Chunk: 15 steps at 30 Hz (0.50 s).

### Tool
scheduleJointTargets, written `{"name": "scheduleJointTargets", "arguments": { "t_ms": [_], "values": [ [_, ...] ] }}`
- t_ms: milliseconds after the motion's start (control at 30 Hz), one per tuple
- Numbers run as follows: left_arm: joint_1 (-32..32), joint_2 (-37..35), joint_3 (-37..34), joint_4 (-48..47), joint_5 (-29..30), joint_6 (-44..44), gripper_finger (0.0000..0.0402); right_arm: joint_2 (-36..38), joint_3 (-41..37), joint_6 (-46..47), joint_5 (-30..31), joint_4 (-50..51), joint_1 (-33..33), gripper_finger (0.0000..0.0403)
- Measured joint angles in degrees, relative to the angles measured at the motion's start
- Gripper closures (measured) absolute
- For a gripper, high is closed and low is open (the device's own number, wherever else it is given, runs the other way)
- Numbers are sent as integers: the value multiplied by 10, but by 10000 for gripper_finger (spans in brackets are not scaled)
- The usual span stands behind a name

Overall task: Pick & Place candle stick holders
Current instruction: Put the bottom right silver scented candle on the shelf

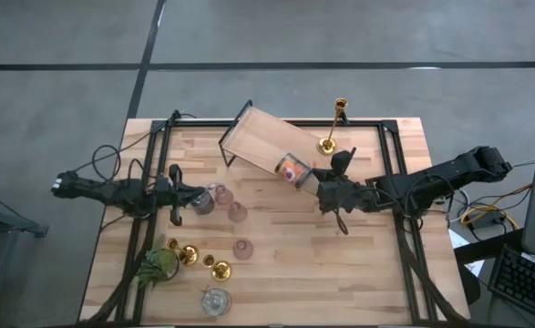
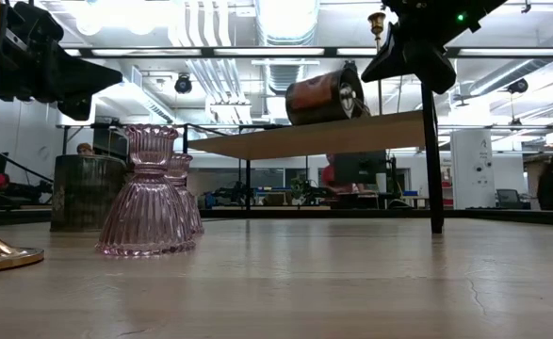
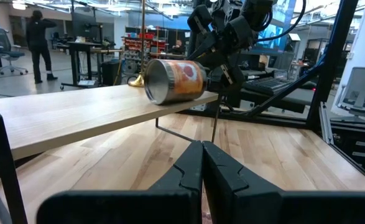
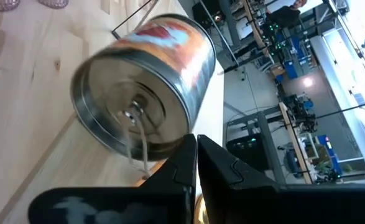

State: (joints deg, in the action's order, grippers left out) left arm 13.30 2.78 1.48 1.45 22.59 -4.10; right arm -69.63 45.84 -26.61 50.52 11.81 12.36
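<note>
A silvery round holder with an orange side (image 1: 293, 169) lies on its side at the right end of a raised wooden shelf (image 1: 258, 137). It also shows in the right wrist view (image 4: 145, 87). A gold candlestick (image 1: 333, 128) stands upright at the shelf's far right corner. My right gripper (image 1: 320, 187) is shut, with its tips at the lying holder's end. My left gripper (image 1: 194, 196) is shut and empty, above the table over a squat silvery holder (image 1: 203, 202). Three pink cups (image 1: 238, 212), two gold candlesticks (image 1: 187, 253) and another silvery holder (image 1: 216, 301) stand on the table. My right gripper's shut fingertips (image 4: 191, 146) stand level against the rim of the lying holder's round end (image 4: 157, 146), coming from the table's right. I cannot tell whether they touch it. The holder rests on its side on the shelf.
A small green plant (image 1: 158, 264) stands at the near left, beside the gold candlesticks. The shelf stands on thin black legs (image 2: 431, 160) with open room beneath. The black frame rails (image 1: 399, 182) run along both sides of the table. Bare wood lies at the near right.
</note>
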Motion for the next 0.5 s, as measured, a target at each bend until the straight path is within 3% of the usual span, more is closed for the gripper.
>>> {"name": "scheduleJointTargets", "arguments": {
  "t_ms": [500],
  "values": [
    [0, 0, 0, 0, 0, 0, 390, 5, 8, 37, 36, -2, 7, 394]
  ]
}}
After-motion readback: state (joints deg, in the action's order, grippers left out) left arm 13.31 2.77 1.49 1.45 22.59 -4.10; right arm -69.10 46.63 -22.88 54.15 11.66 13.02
